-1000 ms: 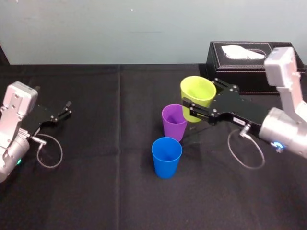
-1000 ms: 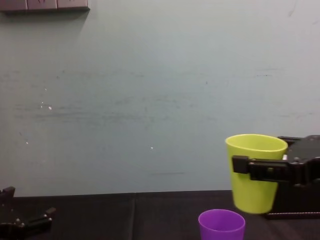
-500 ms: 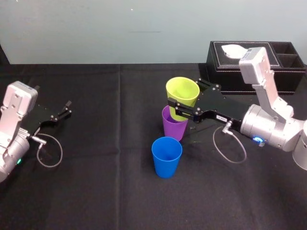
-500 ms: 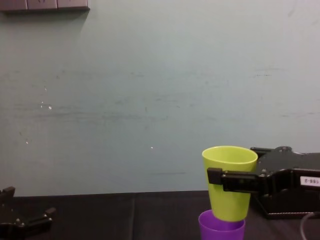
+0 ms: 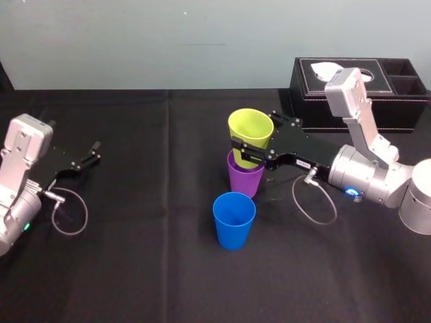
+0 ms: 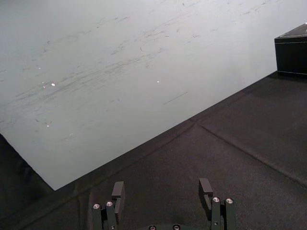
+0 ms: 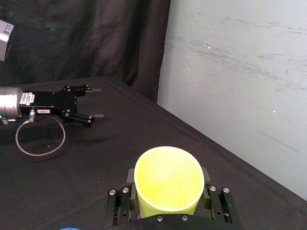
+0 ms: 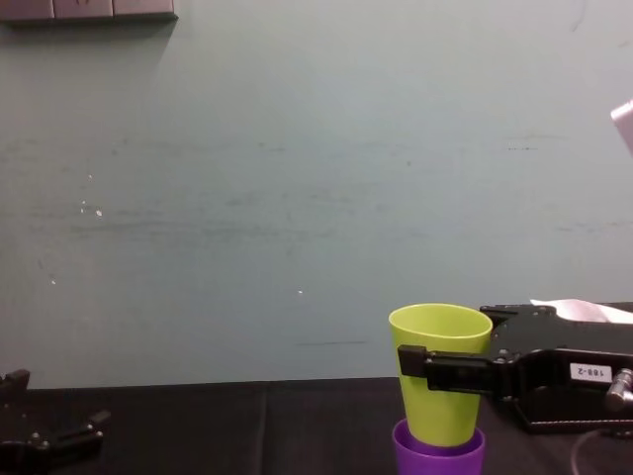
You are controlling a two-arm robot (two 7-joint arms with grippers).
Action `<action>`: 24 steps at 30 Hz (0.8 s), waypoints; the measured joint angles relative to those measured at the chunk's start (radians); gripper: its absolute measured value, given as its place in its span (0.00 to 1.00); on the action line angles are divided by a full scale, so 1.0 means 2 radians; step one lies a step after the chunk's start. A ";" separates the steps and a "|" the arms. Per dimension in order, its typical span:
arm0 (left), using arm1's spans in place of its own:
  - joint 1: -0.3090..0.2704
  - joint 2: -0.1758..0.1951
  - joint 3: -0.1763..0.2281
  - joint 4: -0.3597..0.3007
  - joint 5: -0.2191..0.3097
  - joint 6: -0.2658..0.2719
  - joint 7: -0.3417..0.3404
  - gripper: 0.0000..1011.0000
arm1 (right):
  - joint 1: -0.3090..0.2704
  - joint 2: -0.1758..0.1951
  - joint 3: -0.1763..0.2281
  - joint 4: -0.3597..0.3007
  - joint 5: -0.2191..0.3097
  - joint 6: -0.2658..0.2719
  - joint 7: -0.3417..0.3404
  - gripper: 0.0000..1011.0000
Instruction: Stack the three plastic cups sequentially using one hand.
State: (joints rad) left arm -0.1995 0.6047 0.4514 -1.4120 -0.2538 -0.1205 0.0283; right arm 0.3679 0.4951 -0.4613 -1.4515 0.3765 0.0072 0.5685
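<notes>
My right arm reaches in from the right, forearm low and near level. The right gripper (image 5: pixel 244 153) has its jaws clamped on the yellow-green cup (image 5: pixel 250 129). My left arm rests at far left, the left gripper (image 5: pixel 96 152) with jaws spread apart.

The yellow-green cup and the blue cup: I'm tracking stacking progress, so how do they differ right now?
The yellow-green cup is clamped in the right gripper; the blue cup is ungripped. The yellow-green cup has its base inside the purple cup; the blue cup stands alone on the table, nearer the robot. Both are upright, open end up, of like tapered shape. The left gripper is parked open at the left.
</notes>
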 joint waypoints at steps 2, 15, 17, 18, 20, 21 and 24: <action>0.000 0.000 0.000 0.000 0.000 0.000 0.000 1.00 | 0.002 -0.002 -0.001 0.004 0.000 -0.002 0.001 0.73; 0.000 0.000 0.000 0.000 0.000 0.000 0.000 1.00 | 0.006 -0.006 -0.006 0.021 0.001 -0.006 0.008 0.73; 0.000 0.000 0.000 0.000 0.000 0.000 0.000 1.00 | 0.006 -0.006 -0.006 0.022 0.001 -0.007 0.008 0.73; 0.000 0.000 0.000 0.000 0.000 0.000 0.000 1.00 | 0.005 -0.006 -0.006 0.022 0.001 -0.007 0.009 0.73; 0.000 0.000 0.000 0.000 0.000 0.000 0.000 1.00 | 0.004 -0.006 -0.006 0.023 0.002 -0.007 0.010 0.73; 0.000 0.000 0.000 0.000 0.000 0.000 0.000 1.00 | 0.004 -0.006 -0.006 0.023 0.003 -0.007 0.010 0.73; 0.000 0.000 0.000 0.000 0.000 0.000 0.000 1.00 | 0.004 -0.006 -0.006 0.024 0.004 -0.007 0.011 0.73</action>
State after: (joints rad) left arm -0.1995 0.6047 0.4514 -1.4120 -0.2539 -0.1205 0.0283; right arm 0.3754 0.4831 -0.4731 -1.4038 0.3839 -0.0076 0.5898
